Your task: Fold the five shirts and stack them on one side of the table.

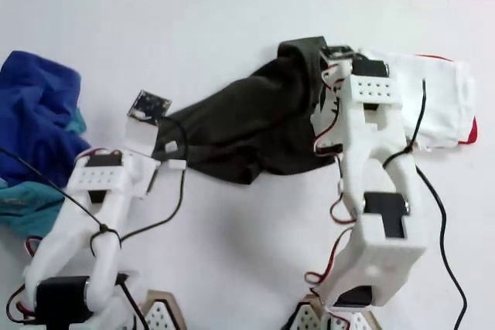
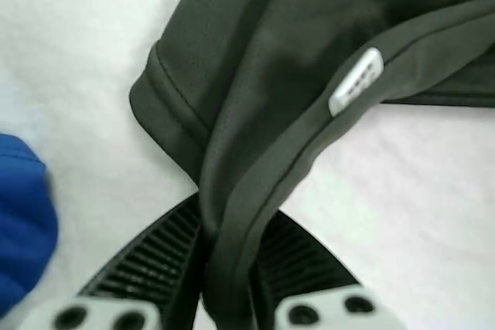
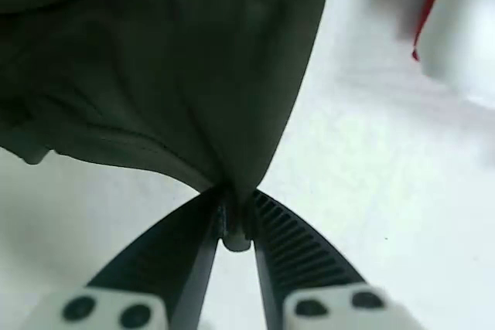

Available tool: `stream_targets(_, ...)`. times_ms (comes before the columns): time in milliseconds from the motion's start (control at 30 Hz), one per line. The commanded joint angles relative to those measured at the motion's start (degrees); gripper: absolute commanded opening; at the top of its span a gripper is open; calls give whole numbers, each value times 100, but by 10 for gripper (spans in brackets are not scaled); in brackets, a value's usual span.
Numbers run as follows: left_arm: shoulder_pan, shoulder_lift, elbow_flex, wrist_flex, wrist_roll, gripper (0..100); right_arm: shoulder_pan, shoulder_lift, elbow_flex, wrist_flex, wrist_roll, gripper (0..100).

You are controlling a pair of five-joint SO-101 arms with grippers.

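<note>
Dark shirt (image 1: 240, 125) is stretched across mid-table, left gripper (image 2: 224, 284) pinched tight on one edge, right gripper (image 3: 234, 226) clamped on another. Blue pile (image 1: 35, 113) sits by the left arm, white folded shirt (image 1: 441, 102) beside the right.

In the high view the right arm (image 1: 371, 160) covers the end of the dark shirt (image 1: 240, 129) nearest the white shirt (image 1: 441, 98), and part of that one. A red edge (image 1: 471, 129) peeks from under it; the rest of that garment is hidden. The blue shirt (image 1: 35, 106) and the teal cloth (image 1: 19, 202) under it run off the left edge. In the left wrist view the label (image 2: 356, 81) is too blurred to read, and the fingers (image 2: 151, 256) are cut off by the picture's edge. In the right wrist view the white shirt is a blur.
</note>
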Motion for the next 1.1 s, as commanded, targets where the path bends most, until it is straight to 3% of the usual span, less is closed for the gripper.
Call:
stream_targets(0, -18, -220, -567, 642, -633, 24, -110, -1156, -70, 40, 132, 20)
stream_targets(233, -9, -220, -3644, 3657, -826, 24, -119, -2826, -62, -769, 642, 20)
stream_targets(433, -18, -220, -5763, 5125, -826, 24, -295, -3820, -62, -1007, 642, 20)
stream_targets(800, -18, -281, -7196, 5960, -818, 24, -242, -5411, -62, -1516, 633, 19)
stream_targets(1067, -18, -1767, -7336, 5943, -826, 24, -233, -6396, -62, -1508, 633, 19)
